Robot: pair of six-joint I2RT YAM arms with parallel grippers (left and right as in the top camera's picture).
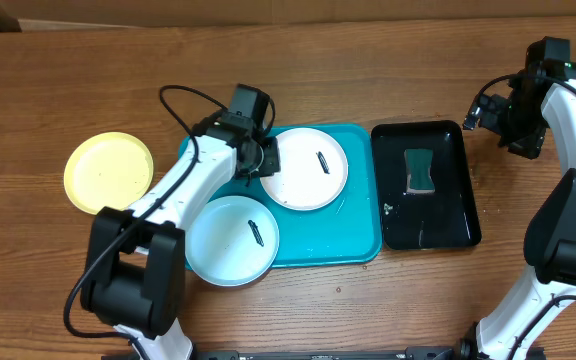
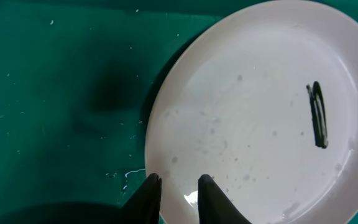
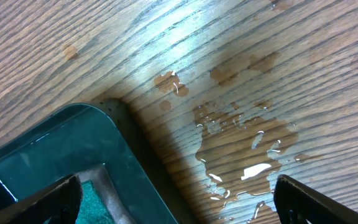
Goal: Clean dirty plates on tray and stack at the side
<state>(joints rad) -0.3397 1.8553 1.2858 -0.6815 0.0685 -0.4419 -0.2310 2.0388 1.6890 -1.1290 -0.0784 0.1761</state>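
The white plate (image 1: pixel 303 170) lies on the turquoise tray (image 1: pixel 358 230) and has a dark smear on its right side (image 2: pixel 319 115). My left gripper (image 1: pixel 265 160) sits at the plate's left rim. In the left wrist view its fingers (image 2: pixel 179 180) straddle the rim of the white plate (image 2: pixel 247 124), closed down to a narrow gap over the tray (image 2: pixel 55 93). The pale blue plate (image 1: pixel 233 240), also smeared, overhangs the tray's front left corner. The yellow plate (image 1: pixel 108 172) lies on the table at the left. My right gripper (image 1: pixel 508 125) is open and empty.
A glossy black tray (image 1: pixel 448 220) right of the turquoise one holds a green sponge (image 1: pixel 420 170). The right wrist view shows the black tray's corner (image 3: pixel 55 143), the sponge's edge (image 3: pixel 95 205) and a water puddle (image 3: pixel 247 143) on the wood between the open fingers (image 3: pixel 178 183).
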